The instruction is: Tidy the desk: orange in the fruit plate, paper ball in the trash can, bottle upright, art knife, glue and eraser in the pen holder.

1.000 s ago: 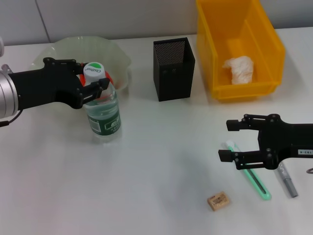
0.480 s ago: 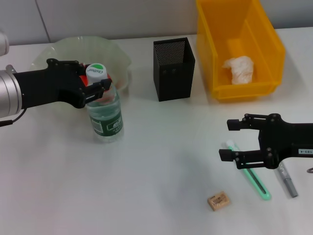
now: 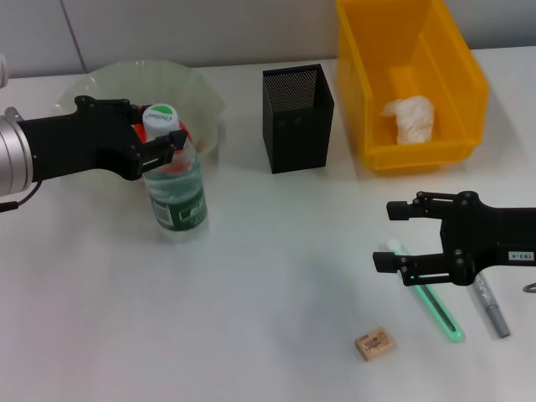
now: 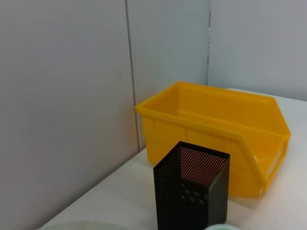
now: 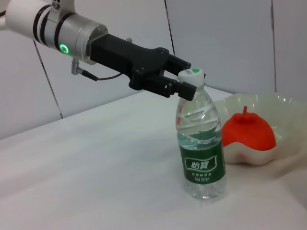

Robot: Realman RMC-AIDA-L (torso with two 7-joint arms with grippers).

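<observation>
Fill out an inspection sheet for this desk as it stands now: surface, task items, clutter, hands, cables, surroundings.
Surface: white table, no spills seen.
Bottle: upright, beside the fruit plate.
Orange: in the fruit plate.
Paper ball: in the trash can.
Pen holder: upright; nothing seen in it.
Eraser: loose on the table.
Green stick and grey tool: lying on the table near the right hand.
Clutter: nothing seen.
Left hand: at the bottle neck, fingers either side below the cap.
Right hand: open, above the green stick's end.
Cables: thin black cable at the left wrist.
Surroundings: grey wall panels.
</observation>
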